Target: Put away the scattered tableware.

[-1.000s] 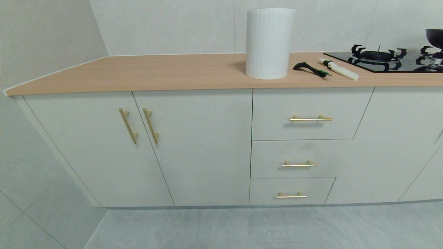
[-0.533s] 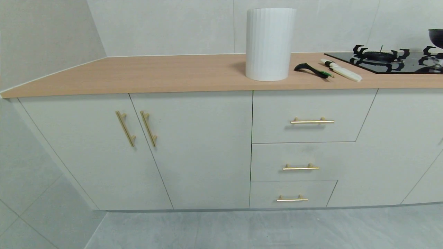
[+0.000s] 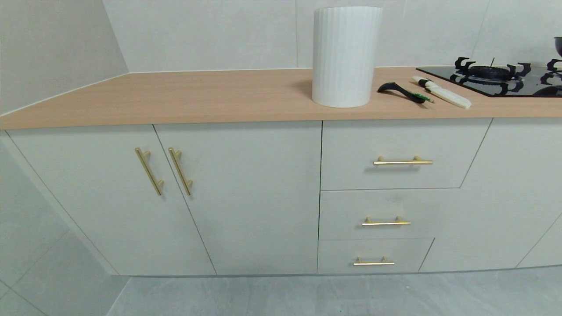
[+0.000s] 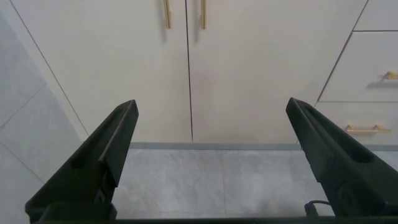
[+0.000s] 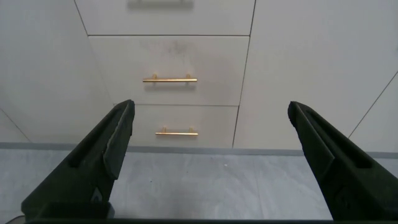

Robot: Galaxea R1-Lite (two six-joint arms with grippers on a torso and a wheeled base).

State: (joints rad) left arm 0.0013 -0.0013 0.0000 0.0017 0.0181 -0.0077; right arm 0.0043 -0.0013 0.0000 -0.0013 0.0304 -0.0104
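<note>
Near the countertop's (image 3: 197, 94) front edge, beside the hob (image 3: 496, 81), lie a black spoon (image 3: 397, 91) and a white utensil (image 3: 441, 91). One clumsy nudge could send them over! Ribbed white canister (image 3: 345, 57) alongside, contents hidden. Left gripper (image 4: 209, 109) and right gripper (image 5: 209, 107) gape wide, empty, low before the cabinets.
</note>
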